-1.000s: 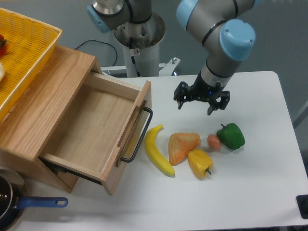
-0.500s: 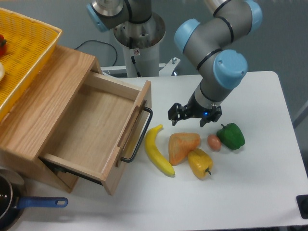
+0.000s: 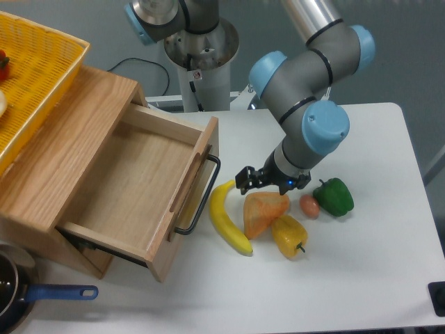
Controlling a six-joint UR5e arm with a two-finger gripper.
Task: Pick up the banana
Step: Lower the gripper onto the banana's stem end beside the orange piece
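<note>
The banana (image 3: 226,217) lies on the white table, long, curved and bright yellow, just right of the drawer handle. My gripper (image 3: 270,184) hangs low over the table, above the orange wedge (image 3: 262,211) and to the right of the banana's upper tip. Its dark fingers are spread and hold nothing. It does not touch the banana.
A yellow bell pepper (image 3: 289,236), a small brown egg-like piece (image 3: 309,206) and a green pepper (image 3: 334,197) crowd right of the banana. An open wooden drawer (image 3: 135,184) with a black handle (image 3: 201,202) sits at left, a yellow basket (image 3: 31,76) on top. A pot (image 3: 17,296) is at bottom left.
The gripper has come down and moved left, from over the table behind the toy foods to just above the orange wedge, closer to the banana. The objects have not moved.
</note>
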